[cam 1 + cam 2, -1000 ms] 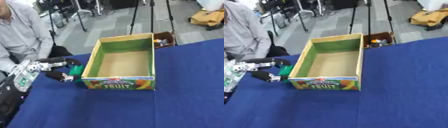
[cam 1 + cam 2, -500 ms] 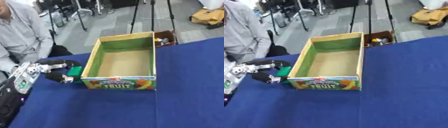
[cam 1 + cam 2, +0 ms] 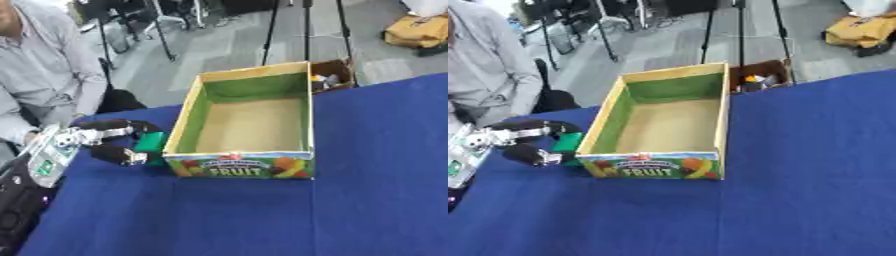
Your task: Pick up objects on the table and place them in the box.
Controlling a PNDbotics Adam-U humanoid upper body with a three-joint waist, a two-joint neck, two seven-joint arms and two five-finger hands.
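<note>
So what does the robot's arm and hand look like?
Only the left hand shows, at the left edge. Its fingers are black and rounded, with silver metal parts where they meet the hand. The wrist is a pale silver-white block with a small green patch on it, and the arm below it is black. The right hand is not in view.

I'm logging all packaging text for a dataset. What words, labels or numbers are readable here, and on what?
"FRUIT": large letters on the front panel of the box, among fruit pictures.
A smaller line of print above "FRUIT" on the same panel: too blurred to read.
The green object in the left hand: no legible text.
Nothing else readable.
</note>
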